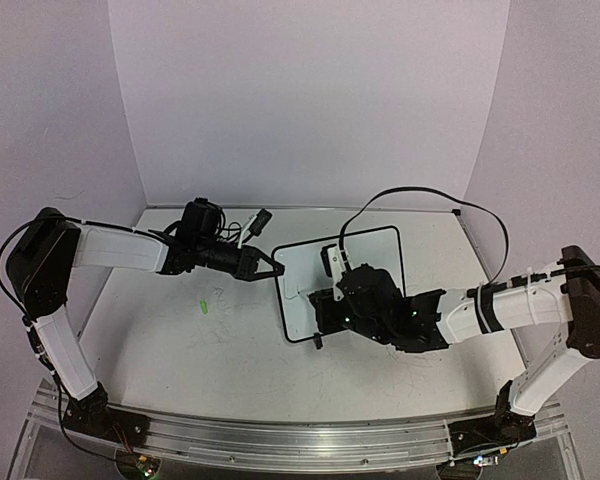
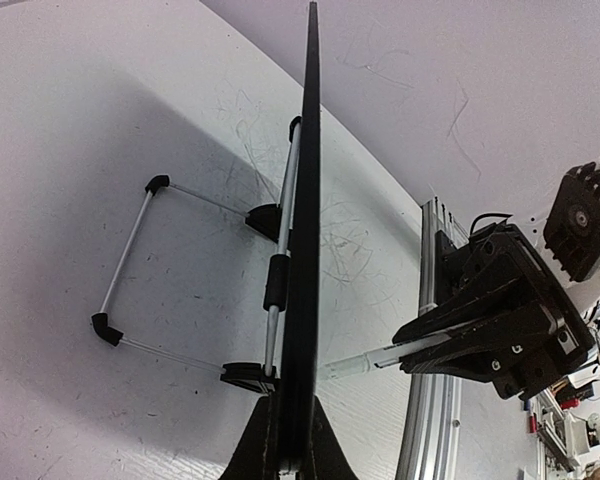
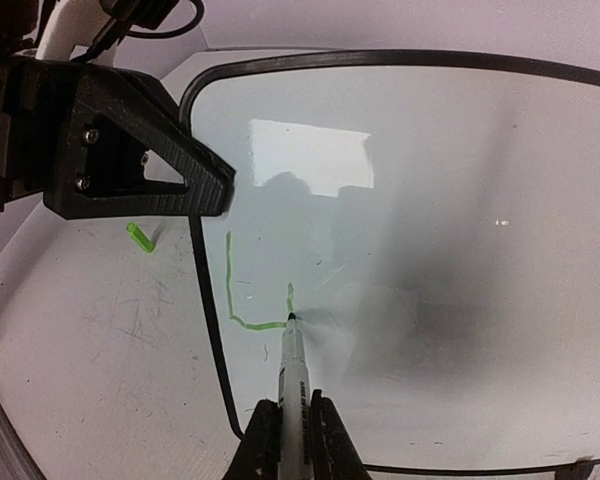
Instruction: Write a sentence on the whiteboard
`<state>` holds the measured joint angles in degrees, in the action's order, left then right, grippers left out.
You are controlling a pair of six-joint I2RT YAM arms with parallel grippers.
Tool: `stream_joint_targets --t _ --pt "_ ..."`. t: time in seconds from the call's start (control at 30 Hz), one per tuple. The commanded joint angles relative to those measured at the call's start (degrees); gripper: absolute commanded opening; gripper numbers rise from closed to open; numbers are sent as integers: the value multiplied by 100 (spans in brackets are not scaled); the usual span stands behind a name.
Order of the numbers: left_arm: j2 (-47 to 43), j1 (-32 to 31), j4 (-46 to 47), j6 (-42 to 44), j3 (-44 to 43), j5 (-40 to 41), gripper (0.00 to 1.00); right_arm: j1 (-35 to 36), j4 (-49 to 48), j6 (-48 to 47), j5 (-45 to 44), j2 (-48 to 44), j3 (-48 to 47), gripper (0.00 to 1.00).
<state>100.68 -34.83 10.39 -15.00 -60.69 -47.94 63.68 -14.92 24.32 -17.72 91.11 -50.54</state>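
Whiteboard [image 1: 380, 255] sits mid-counter [image 1: 180, 340], with the left hand [image 1: 272, 270] pinching its left edge. The right hand [image 3: 292, 432] is clamped on a marker [image 3: 292, 365], tip touching the board low on its left side. The green marks [image 3: 230, 285] are just an L-shaped stroke and a short tick, not readable as a word.

Overhead rear view; both wrist views close on the whiteboard [image 1: 375, 250]

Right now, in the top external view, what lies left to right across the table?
A small green piece → left claw → whiteboard, whose left edge that claw clamps → right arm's elbow. The right claw with its marker overlaps the whiteboard, so omitted.
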Motion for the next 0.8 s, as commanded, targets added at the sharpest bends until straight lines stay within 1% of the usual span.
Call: stream_joint_targets --t 0.0,0.3,0.77 --pt "-189 -7 -125 -77 -101 -235 0 13 107 110 -185 -69 109 0" --pt "-207 -7 -125 -63 -93 -229 0 9 191 145 -257 -114 110 0" --pt "-216 -6 -134 -64 -84 -224 0 4 226 87 -751 -136 -127 0"
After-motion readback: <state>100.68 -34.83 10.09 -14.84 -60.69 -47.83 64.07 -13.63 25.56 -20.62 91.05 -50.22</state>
